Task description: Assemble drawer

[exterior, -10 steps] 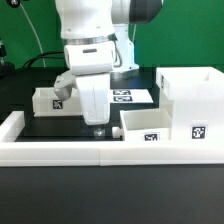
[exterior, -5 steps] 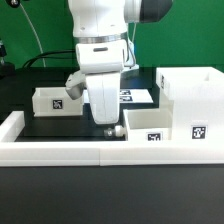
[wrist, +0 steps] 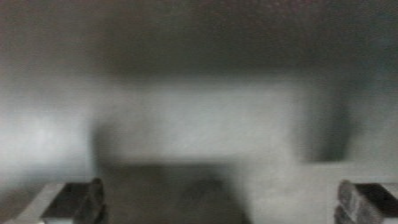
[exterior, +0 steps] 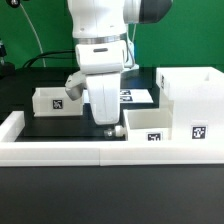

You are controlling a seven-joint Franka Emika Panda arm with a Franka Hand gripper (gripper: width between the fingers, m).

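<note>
- We judge the drawer parts to be light, stiff, smooth plastic that may slide on the table. A thin wall or the knob looks like the best place to hold.
- The box stands at the exterior view's right, with the near tray just beside it. The far tray sits well apart at the left.
- The arm points straight down, with the gripper low beside the near tray.
- In the wrist view its fingers are spread wide and hold nothing.
</note>
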